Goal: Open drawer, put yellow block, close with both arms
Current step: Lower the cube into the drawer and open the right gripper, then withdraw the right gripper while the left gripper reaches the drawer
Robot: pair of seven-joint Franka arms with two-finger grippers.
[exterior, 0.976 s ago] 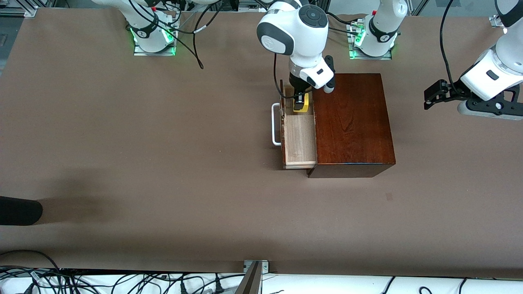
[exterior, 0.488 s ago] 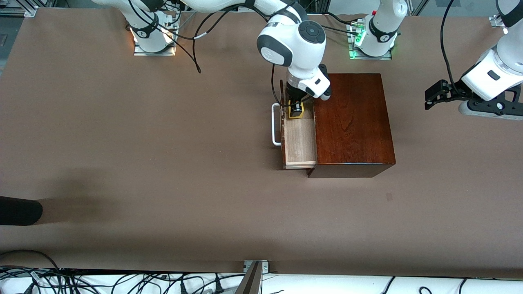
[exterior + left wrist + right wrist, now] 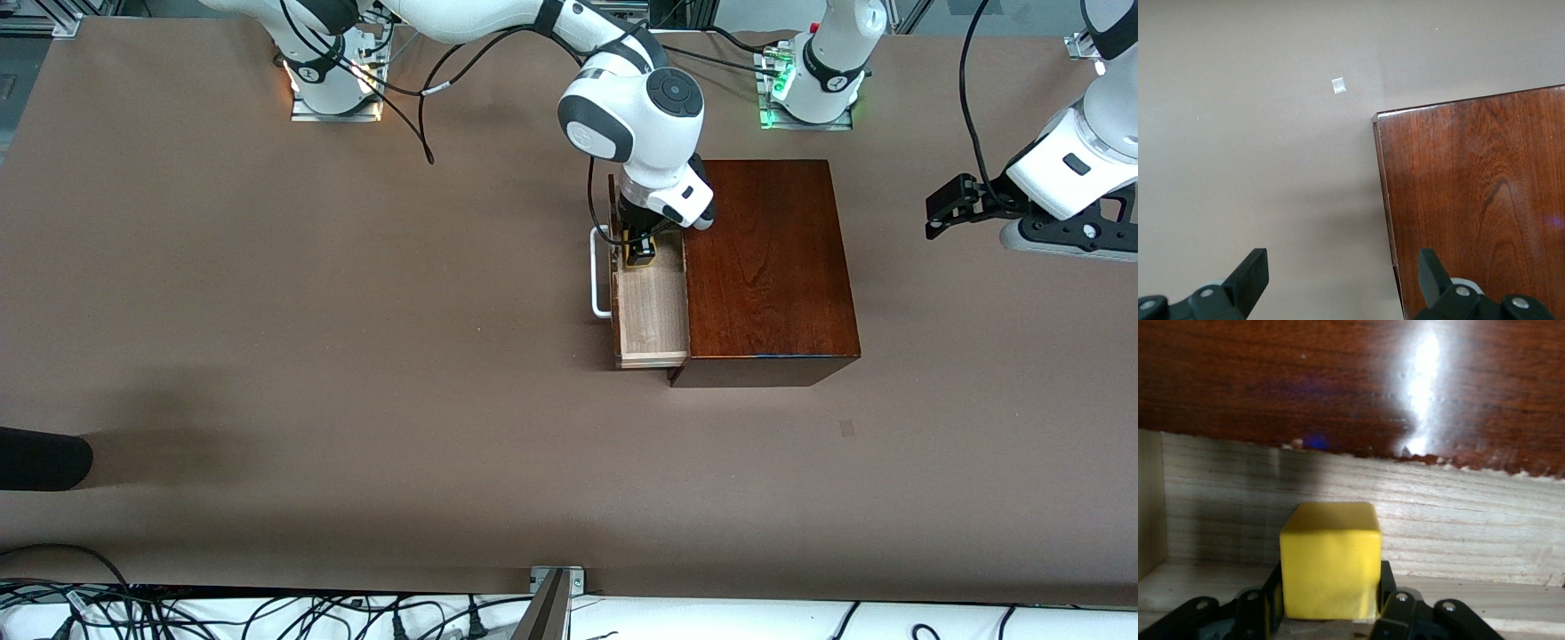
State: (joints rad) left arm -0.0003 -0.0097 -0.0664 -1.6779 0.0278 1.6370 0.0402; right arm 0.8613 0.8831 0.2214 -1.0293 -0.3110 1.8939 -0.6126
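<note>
**Right wrist view: block going into the drawer**

Right gripper (image 3: 641, 250) has its fingers clenched on the yellow block (image 3: 1331, 559), low inside the open drawer (image 3: 653, 311). I'd seat it flat on the drawer floor before releasing. Left gripper (image 3: 1341, 280) waits over the tabletop (image 3: 356, 356) beside the drawer's box, fingers spread.

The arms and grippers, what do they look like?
Both arms are white with rounded shells and dark grey joint caps and bands. Black cables loop along the right arm; one black cable hangs by the left arm. The right gripper and left gripper are black with two fingers.
</note>
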